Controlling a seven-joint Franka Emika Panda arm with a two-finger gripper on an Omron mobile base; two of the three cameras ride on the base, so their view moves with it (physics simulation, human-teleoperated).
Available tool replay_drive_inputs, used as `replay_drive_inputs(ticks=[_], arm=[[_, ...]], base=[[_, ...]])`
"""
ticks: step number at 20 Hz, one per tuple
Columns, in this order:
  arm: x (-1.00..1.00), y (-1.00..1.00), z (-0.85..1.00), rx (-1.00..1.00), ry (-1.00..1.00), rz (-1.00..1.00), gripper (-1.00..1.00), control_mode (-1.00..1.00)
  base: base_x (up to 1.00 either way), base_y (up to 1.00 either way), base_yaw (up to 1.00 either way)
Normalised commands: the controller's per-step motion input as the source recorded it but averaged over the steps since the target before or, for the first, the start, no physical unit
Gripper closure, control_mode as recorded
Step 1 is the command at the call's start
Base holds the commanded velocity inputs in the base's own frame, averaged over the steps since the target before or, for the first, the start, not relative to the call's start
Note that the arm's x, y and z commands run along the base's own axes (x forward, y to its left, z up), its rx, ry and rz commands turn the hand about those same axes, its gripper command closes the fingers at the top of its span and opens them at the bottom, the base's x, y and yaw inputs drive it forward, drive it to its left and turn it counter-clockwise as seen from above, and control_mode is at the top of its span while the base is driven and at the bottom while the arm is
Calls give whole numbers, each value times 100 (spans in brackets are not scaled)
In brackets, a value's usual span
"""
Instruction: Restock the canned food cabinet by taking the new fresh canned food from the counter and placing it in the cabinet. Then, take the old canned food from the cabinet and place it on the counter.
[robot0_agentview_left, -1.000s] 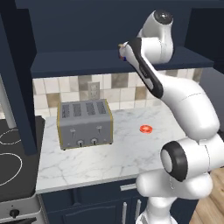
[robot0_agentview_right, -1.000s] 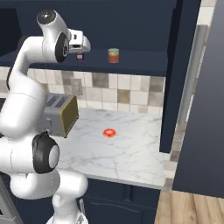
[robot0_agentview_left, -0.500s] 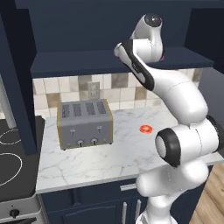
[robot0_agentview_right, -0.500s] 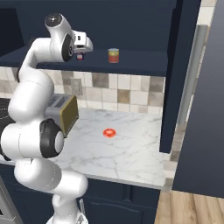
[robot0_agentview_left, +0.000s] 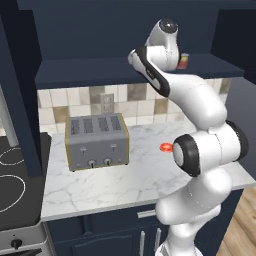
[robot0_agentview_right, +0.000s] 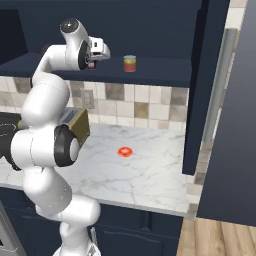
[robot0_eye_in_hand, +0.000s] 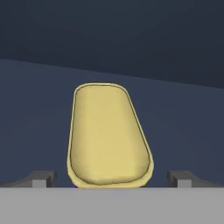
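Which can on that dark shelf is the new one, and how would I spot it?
Look at the navy wall cabinet above the marble counter. On its open shelf, right of the robot's hand, a small can stands upright and alone. Its red and yellow label and grey metal top set it apart from the flat red disc below.

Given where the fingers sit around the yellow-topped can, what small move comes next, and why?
Probably close on the old canned food: its yellow top lies between the open fingers on the cabinet shelf, and the red-and-yellow can already stands there.
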Motion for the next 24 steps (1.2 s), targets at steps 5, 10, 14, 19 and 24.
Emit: replay_drive_inputs(ticks=[5, 10, 14, 19, 24], arm=[[23, 2, -3, 0, 0, 0, -100, -100], [5, 0, -4, 0, 0, 0, 100, -100], [0, 0, 0, 0, 0, 0, 100, -100], [-62, 0, 0, 0, -1, 0, 100, -100], [-100, 0, 20, 0, -6, 0, 100, -100]], base=[[0, 0, 0], [0, 0, 0], [0, 0, 0], [0, 0, 0], [0, 0, 0]])
